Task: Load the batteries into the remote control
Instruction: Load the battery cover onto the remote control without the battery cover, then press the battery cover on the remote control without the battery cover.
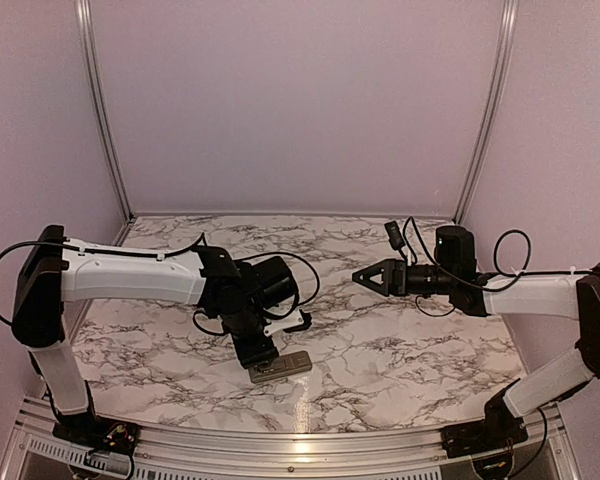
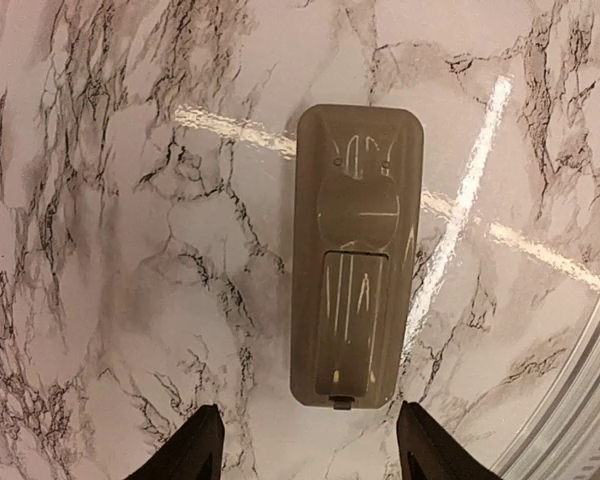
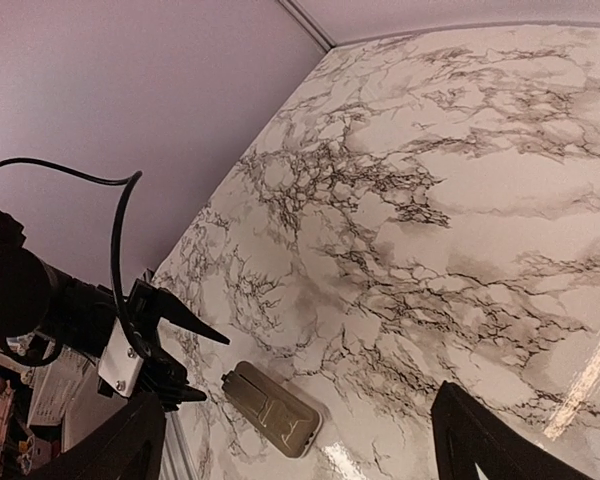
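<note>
The remote control (image 1: 280,367) lies face down on the marble table, greyish-tan back up, its battery cover in place. It fills the middle of the left wrist view (image 2: 355,255) and shows small in the right wrist view (image 3: 271,408). My left gripper (image 1: 255,352) is open and empty, held just above the remote's left end, its fingertips (image 2: 195,450) spread wider than the remote. My right gripper (image 1: 363,276) is open and empty, held high over the table's right half, far from the remote. No batteries are in view.
The marble table (image 1: 380,340) is enclosed by lilac walls with aluminium posts (image 1: 100,110). A metal rail (image 1: 300,445) runs along the near edge, close to the remote. Black cables hang from both wrists.
</note>
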You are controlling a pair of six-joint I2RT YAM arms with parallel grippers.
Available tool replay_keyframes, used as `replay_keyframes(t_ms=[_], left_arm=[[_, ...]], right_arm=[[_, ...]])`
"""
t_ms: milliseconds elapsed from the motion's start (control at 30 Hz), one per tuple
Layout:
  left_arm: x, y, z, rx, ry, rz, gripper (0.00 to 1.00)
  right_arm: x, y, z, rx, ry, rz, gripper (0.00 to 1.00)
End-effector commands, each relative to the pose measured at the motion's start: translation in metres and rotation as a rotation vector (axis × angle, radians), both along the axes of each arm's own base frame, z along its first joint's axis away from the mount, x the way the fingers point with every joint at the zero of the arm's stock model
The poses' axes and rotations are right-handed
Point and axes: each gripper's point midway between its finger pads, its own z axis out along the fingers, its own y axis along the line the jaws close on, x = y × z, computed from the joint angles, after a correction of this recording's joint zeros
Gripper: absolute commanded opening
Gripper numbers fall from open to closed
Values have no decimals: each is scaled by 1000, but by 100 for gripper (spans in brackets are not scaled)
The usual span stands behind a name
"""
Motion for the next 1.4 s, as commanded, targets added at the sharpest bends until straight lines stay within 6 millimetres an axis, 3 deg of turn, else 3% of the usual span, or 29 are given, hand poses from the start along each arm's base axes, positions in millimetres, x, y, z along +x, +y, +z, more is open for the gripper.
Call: replay_keyframes(t_ms=[0, 133, 300, 933, 1367], left_arm=[[18, 0, 30, -111, -21, 70, 58], [24, 7, 23, -90, -20, 95, 47], [29, 8, 13, -68, -30, 107, 44], [12, 9, -26, 8, 44, 63, 42], [11, 14, -38, 45, 46, 61, 42]], right_arm=[[2, -1, 1, 14, 0, 3, 90], [2, 0, 1, 17, 0, 3, 90], [2, 0, 2, 19, 3, 2, 90], [3, 0, -2, 16, 9, 6, 90], [3, 1, -3, 16, 13, 9, 90]])
